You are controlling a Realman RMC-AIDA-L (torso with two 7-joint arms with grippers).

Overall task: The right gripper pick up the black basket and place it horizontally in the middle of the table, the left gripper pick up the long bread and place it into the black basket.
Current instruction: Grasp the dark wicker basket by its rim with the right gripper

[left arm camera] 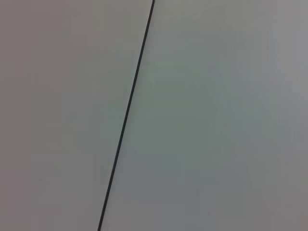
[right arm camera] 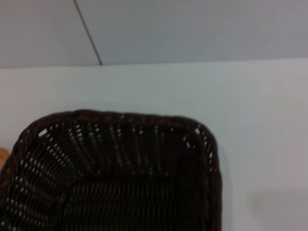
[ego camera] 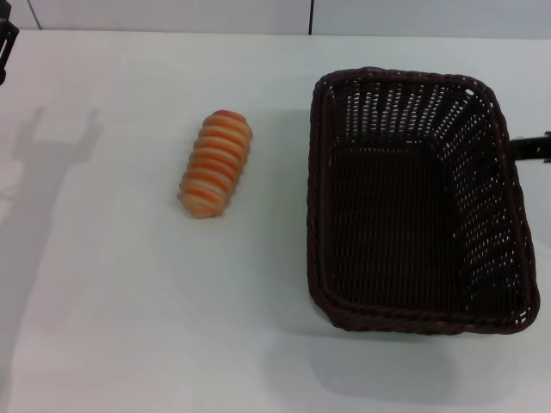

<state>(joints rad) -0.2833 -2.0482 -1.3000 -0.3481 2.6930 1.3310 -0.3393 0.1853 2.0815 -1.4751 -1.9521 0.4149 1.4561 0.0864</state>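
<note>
The black basket (ego camera: 417,202) is at the right of the head view, its long side running away from me. It rests on the table (ego camera: 129,327), with a soft shadow on the white top in front of it. My right gripper (ego camera: 529,148) reaches in from the right edge toward the basket's right rim. In the right wrist view, the basket (right arm camera: 115,178) fills the lower half, seen from just above. The long bread (ego camera: 216,163), striped orange and cream, lies on the table left of the basket. Only a black part of my left gripper (ego camera: 5,47) shows, at the far left corner.
The left arm's shadow (ego camera: 43,189) falls across the left side of the table. Pale wall panels with a dark seam (left arm camera: 127,115) stand behind the table's far edge. The left wrist view shows only that wall.
</note>
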